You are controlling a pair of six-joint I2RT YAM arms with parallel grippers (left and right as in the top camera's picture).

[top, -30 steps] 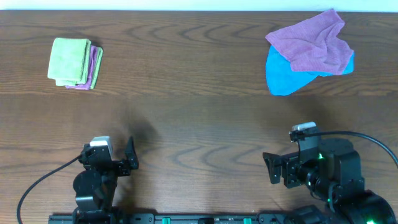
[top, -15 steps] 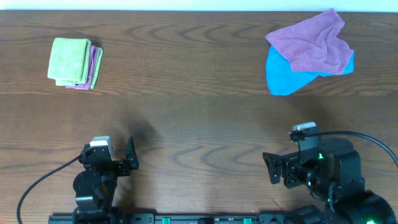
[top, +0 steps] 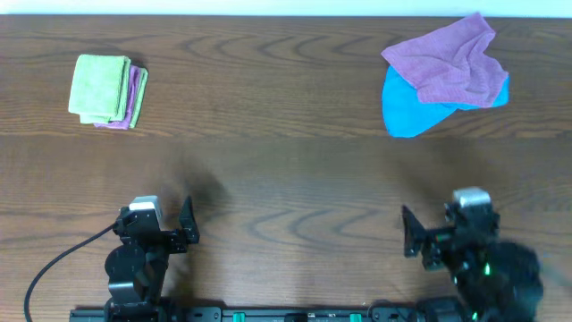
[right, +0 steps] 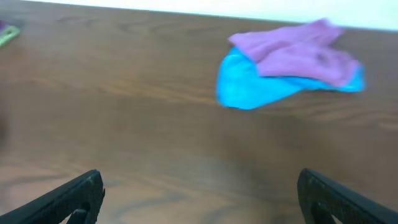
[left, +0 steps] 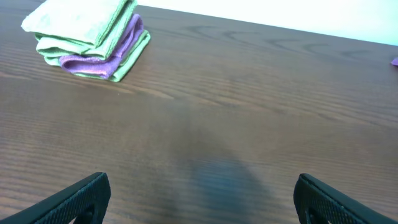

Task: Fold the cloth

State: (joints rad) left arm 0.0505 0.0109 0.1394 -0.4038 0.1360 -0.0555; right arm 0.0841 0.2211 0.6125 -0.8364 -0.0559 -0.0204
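Note:
The light yellow-green cloth (top: 98,85) lies folded at the far left of the table, stacked with a folded purple cloth (top: 136,94). It also shows in the left wrist view (left: 81,25), far ahead and left of the fingers. My left gripper (top: 185,231) (left: 199,196) is open and empty, low over bare wood near the front edge. My right gripper (top: 413,237) (right: 199,190) is open and empty near the front right, its view blurred.
A crumpled purple cloth (top: 451,63) (right: 298,53) lies over a bright blue cloth (top: 407,112) (right: 249,87) at the far right. The brown wooden table (top: 286,170) ends at a white back edge.
My right arm has shifted to the right and a little toward the front edge. The left arm and all cloths have not moved.

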